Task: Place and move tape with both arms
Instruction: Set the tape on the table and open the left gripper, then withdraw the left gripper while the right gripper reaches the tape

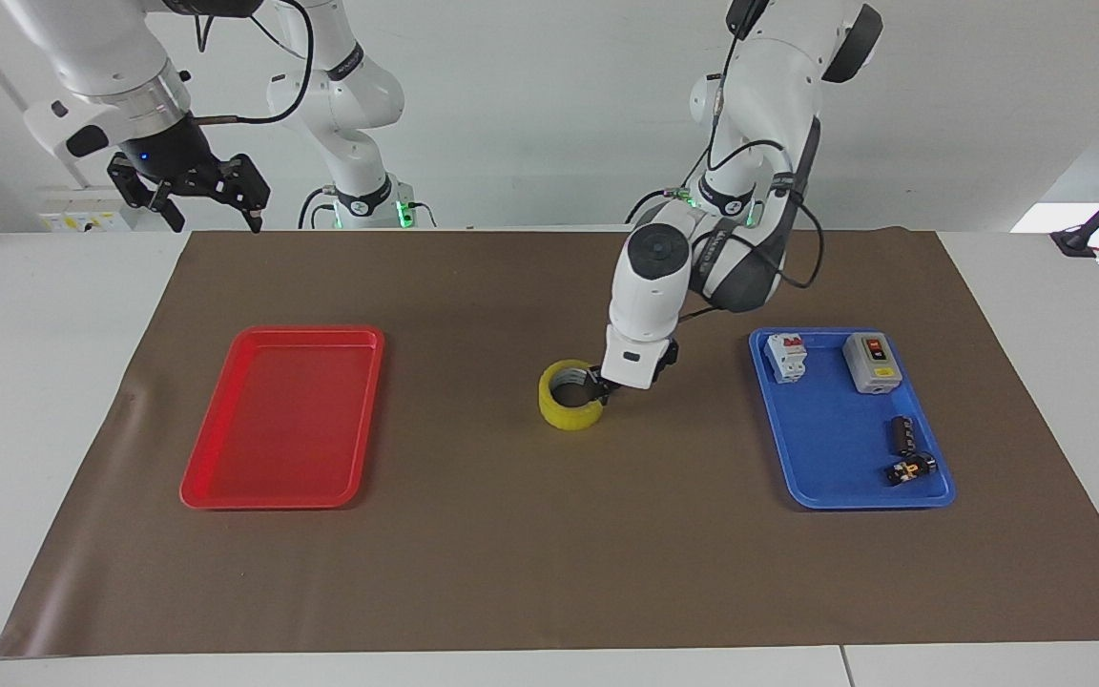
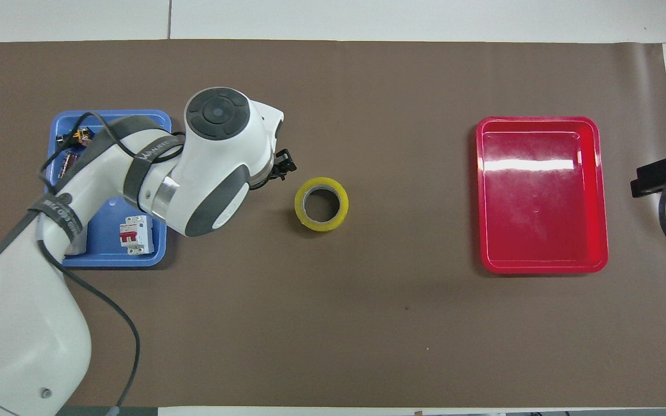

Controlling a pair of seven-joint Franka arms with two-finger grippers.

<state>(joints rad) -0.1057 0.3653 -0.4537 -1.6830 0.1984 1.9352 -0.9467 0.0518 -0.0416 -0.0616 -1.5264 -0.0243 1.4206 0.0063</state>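
Note:
The yellow tape (image 1: pixel 570 395) lies flat on the brown mat at the middle of the table, its grey core facing up; it also shows in the overhead view (image 2: pixel 321 203). My left gripper (image 1: pixel 599 387) hangs low beside the tape, on the side toward the blue tray, open and empty; the overhead view (image 2: pixel 284 166) shows it apart from the roll. My right gripper (image 1: pixel 192 194) waits, open and empty, up in the air above the table's edge at the right arm's end.
A red tray (image 1: pixel 282 420) lies empty toward the right arm's end (image 2: pixel 541 196). A blue tray (image 1: pixel 826 444) toward the left arm's end holds a white breaker (image 1: pixel 786 357), a grey switch box (image 1: pixel 871 362) and small dark parts (image 1: pixel 904 448).

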